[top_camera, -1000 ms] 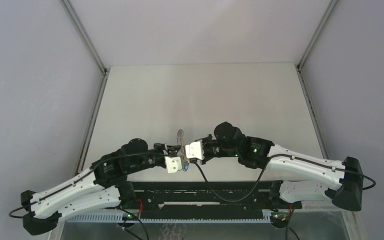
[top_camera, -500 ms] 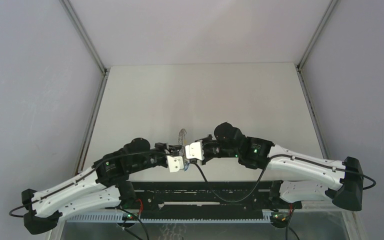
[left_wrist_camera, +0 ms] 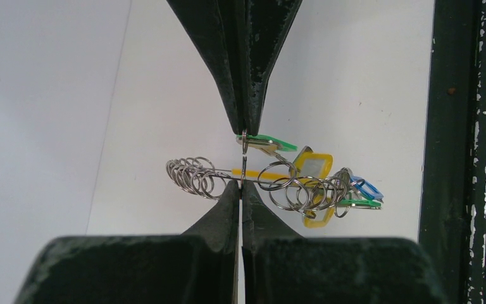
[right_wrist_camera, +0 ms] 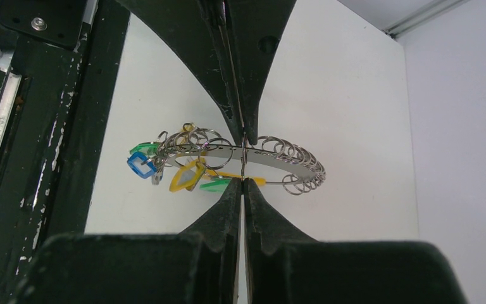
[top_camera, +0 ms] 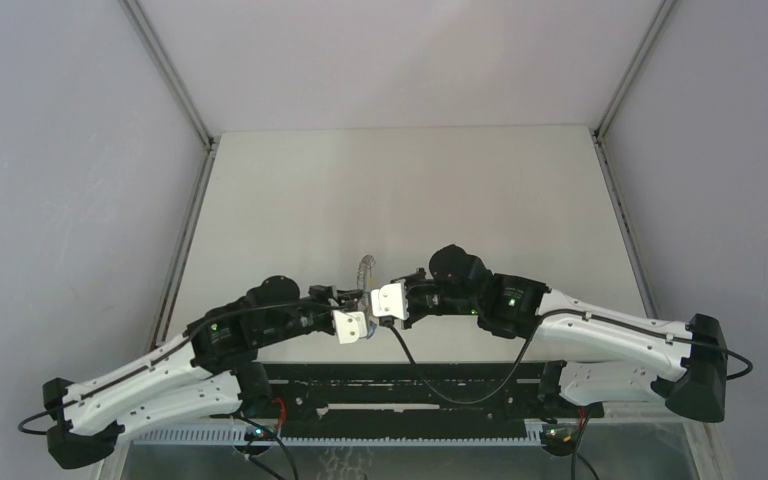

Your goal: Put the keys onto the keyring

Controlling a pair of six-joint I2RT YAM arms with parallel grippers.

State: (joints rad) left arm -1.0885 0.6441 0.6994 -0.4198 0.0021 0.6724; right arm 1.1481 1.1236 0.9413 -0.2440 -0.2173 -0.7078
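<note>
Silvery keyring [left_wrist_camera: 193,178] is pinched in left gripper [left_wrist_camera: 243,158] and right gripper [right_wrist_camera: 243,161].

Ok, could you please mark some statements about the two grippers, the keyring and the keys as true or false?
1. The left gripper and the right gripper are both shut. True.
2. The keyring lies loose, touched by no gripper. False: both grippers pinch it, tip facing tip.
3. A blue key head hangs in the bunch on the keyring. True.
4. Every key head is red. False: none is red; besides the blue one there is a green key head, and yellow pieces show too.
</note>
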